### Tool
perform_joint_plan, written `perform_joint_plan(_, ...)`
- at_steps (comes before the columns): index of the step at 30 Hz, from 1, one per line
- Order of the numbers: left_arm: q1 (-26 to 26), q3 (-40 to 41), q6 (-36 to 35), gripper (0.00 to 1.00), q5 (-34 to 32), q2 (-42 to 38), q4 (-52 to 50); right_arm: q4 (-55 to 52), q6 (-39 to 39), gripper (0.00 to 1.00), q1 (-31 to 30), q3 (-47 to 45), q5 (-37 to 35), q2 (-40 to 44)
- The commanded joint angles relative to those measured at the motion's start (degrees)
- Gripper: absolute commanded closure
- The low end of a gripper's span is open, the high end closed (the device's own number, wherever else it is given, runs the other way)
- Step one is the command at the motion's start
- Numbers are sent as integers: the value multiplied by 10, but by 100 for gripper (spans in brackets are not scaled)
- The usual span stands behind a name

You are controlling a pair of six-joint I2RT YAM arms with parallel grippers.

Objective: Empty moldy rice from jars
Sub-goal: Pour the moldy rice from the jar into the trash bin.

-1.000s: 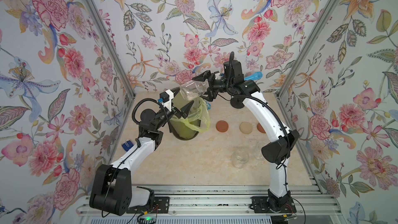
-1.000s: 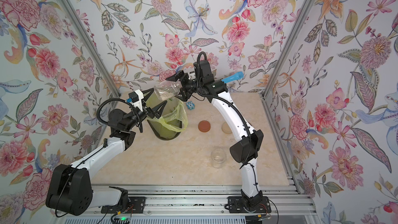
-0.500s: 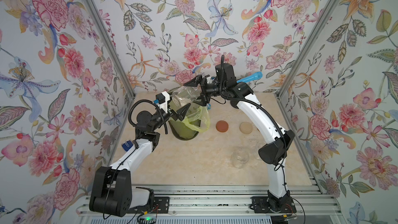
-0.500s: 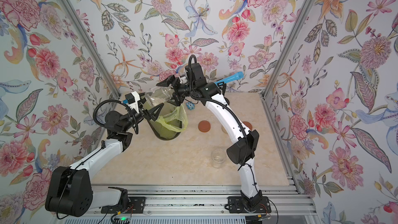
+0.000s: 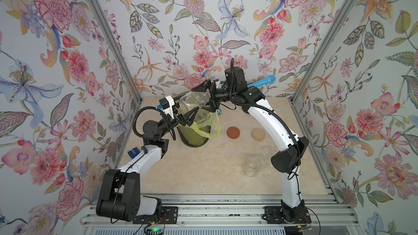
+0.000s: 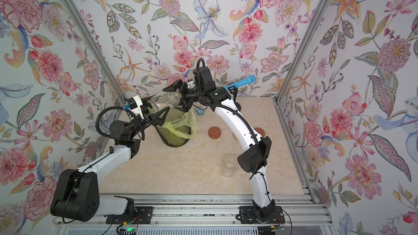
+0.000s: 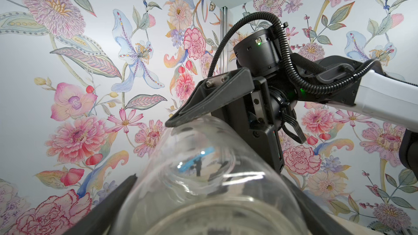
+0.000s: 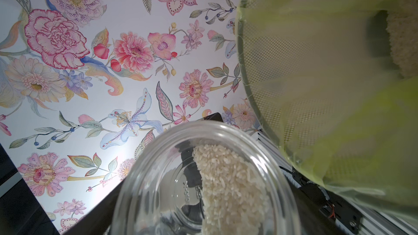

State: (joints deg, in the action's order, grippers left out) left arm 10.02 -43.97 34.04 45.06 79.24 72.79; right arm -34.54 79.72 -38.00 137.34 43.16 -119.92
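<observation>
A clear jar point(image 5: 192, 102) lies on its side above the dark bin point(image 5: 195, 132) with the yellow-green bag. My right gripper point(image 5: 202, 99) is shut on the jar's mouth end. In the right wrist view I look into the jar point(image 8: 158, 177), where the moldy rice point(image 8: 228, 181) lies along one wall. More rice point(image 8: 404, 41) sits inside the bin point(image 8: 316, 64). My left gripper point(image 5: 187, 115) is open, its fingers on either side of the jar's base point(image 7: 203, 195). An empty jar point(image 5: 251, 166) stands on the table, and another point(image 5: 272, 152) is half hidden behind my right arm.
A reddish-brown lid point(image 5: 233, 132) and a beige lid point(image 5: 258, 134) lie right of the bin; a second reddish-brown lid point(image 6: 259, 131) peeks from behind my right arm. A small blue object point(image 5: 218, 112) lies right of the bin. Flowered walls enclose three sides.
My right arm has carried the jar leftwards, bringing its base between the left gripper's fingers. The left arm has barely moved.
</observation>
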Motion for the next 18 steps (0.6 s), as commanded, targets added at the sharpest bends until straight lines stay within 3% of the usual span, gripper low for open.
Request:
perform_joint_plan(1, -4, 8, 36, 5, 0, 7, 66, 44, 3, 100, -4, 37, 27, -2)
perform_joint_plan(8, -4, 10, 29, 11, -18, 1, 59, 44, 5, 100, -6, 41, 31, -7)
perform_joint_plan(11, -3, 10, 14, 19, -32, -7, 35, 44, 3, 100, -5, 41, 32, -7)
perform_joint_plan(13, -4, 10, 10, 34, -41, -10, 26, 44, 1, 100, -5, 39, 33, -7)
perform_joint_plan(18, -4, 11, 16, 85, -52, -10, 29, 44, 0, 100, -4, 38, 34, -7)
